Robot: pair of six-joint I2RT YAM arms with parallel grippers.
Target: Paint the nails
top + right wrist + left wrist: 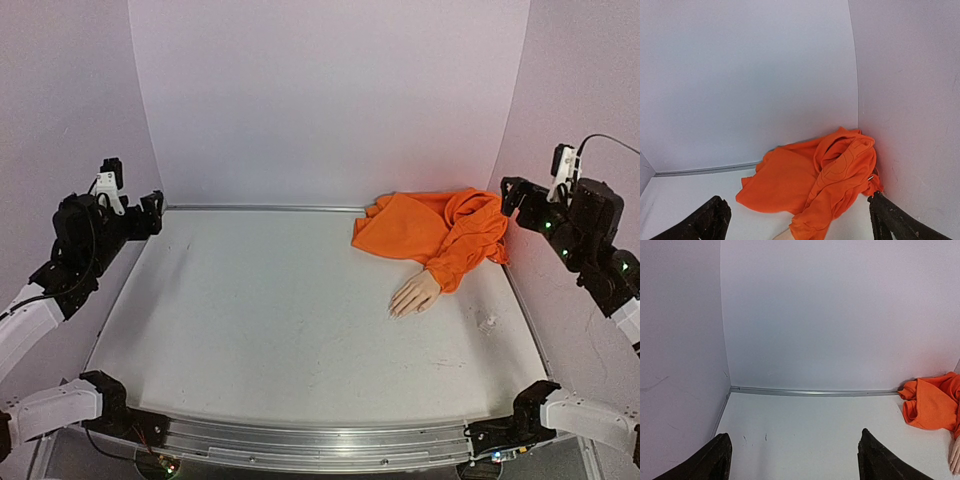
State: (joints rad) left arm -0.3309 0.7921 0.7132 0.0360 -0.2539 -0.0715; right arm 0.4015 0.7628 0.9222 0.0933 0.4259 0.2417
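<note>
The pale mannequin hand (415, 295) lies on the table at the right, fingers pointing to the near left. Its nails (396, 312) are too small to make out. Its orange fabric sleeve (432, 230) is bunched in the back right corner. My left gripper (151, 212) is raised at the far left, open and empty. My right gripper (513, 194) is raised by the right wall above the sleeve, open and empty. The left wrist view shows the left gripper (795, 460) wide open, with the sleeve (935, 405) and hand (955, 455) at its right edge. The right wrist view shows the right gripper (800, 225) open over the sleeve (830, 180).
A small faint clear thing (489, 323) sits on the table to the near right of the hand. White walls close the table on the back and both sides, with a metal rail (260, 208) along the back edge. The arm bases stand at the near corners.
</note>
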